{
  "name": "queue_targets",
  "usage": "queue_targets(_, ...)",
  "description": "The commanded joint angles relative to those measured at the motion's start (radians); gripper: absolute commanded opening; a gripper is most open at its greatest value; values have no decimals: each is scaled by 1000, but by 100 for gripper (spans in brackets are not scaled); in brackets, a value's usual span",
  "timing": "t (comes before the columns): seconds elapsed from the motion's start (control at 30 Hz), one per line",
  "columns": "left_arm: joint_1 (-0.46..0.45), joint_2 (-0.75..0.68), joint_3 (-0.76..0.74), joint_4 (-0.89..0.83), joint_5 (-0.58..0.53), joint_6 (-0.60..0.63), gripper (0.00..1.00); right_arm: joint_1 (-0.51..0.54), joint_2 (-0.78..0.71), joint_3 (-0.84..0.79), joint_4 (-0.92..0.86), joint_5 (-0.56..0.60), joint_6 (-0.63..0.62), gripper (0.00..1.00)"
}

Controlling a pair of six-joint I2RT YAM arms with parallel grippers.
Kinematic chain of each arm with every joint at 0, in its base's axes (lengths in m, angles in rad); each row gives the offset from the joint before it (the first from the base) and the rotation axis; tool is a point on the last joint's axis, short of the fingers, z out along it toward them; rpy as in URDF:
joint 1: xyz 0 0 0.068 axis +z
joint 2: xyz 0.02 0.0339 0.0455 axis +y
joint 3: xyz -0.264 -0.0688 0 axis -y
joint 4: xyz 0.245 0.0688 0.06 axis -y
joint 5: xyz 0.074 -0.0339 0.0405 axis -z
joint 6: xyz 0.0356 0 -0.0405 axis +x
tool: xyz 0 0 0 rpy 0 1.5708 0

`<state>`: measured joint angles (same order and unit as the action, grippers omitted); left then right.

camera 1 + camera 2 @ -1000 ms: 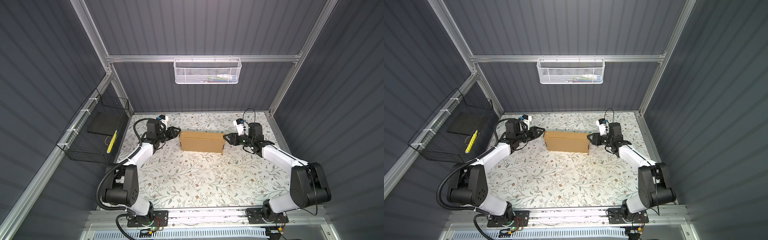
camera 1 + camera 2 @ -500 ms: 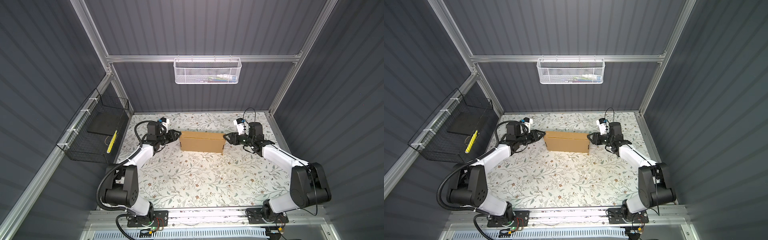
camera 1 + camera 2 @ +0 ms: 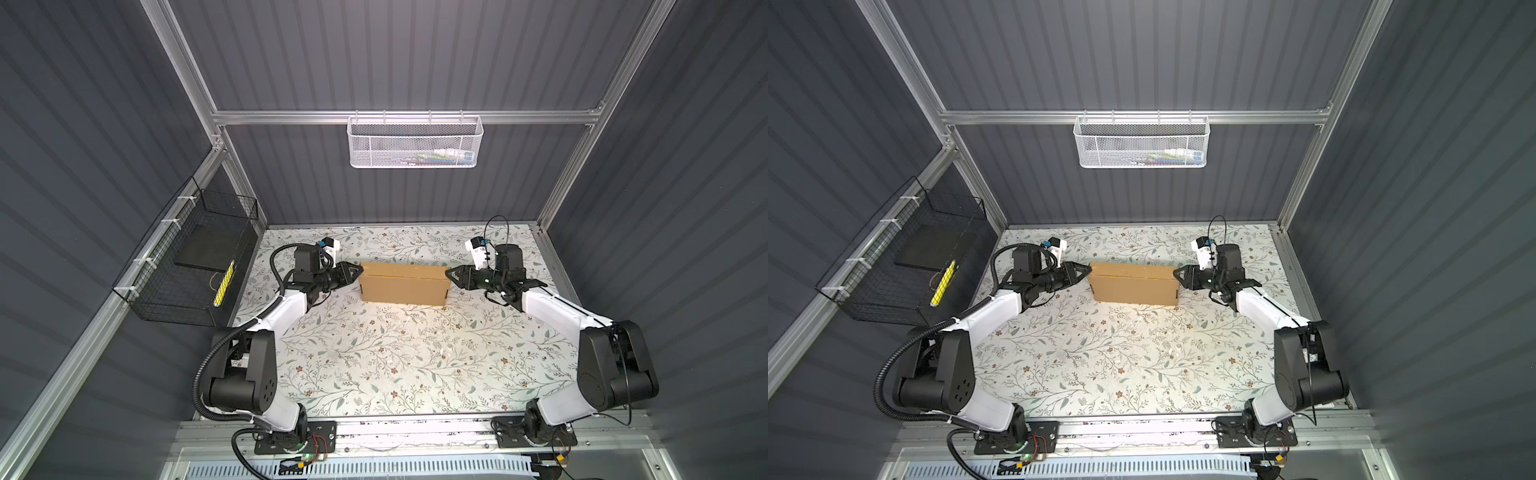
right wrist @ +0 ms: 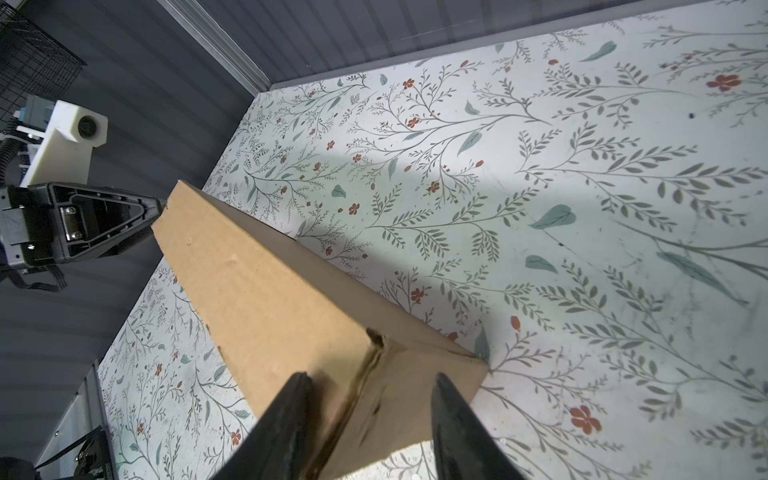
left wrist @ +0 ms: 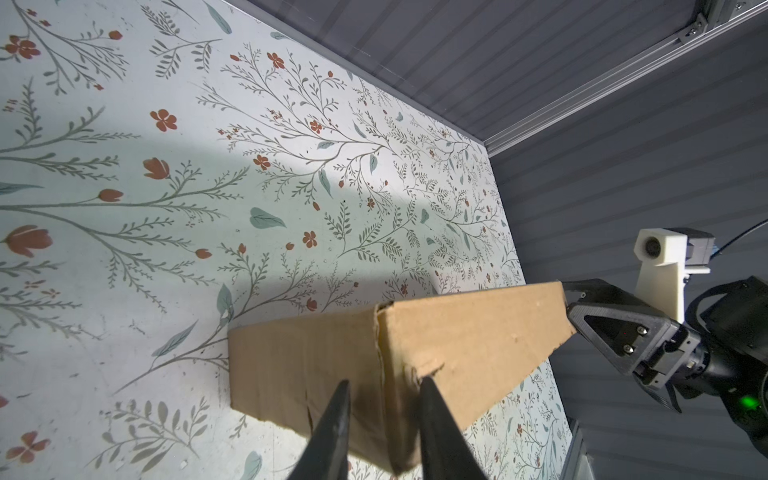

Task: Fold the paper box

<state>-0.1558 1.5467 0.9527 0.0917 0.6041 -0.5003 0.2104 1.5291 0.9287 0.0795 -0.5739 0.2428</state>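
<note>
The left tool point(image 3: 360, 270) has narrowed to a slim gap at the paper box point(image 3: 403, 287), right tool point(image 3: 447, 274) wider opposite.

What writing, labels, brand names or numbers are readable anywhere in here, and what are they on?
Readable text: none.
The paper box: plain brown, no print showing.
The coloured items in the white basket: any print is too small to read.
The yellow strip in the black basket: too blurred to read.

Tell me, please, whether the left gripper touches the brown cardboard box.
Cannot tell: right wrist view shows the left gripper at the brown cardboard box; contact itself unclear.
</note>
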Motion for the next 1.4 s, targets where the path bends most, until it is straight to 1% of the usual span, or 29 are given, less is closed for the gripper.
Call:
queue_targets(0.0,5,-12,-31,-19,14,22,27,4,21,-20,-31,22,-8,48)
queue_targets(0.37,6,-55,-64,-49,7,31,26,4,8,-62,-21,23,-7,46)
queue_targets(0.7,5,-82,-84,-49,11,21,26,9,-16,-95,-7,8,5,41)
queue_targets(1.37,5,-133,-164,-27,32,-3,24,25,-83,-147,-46,14,-20,40)
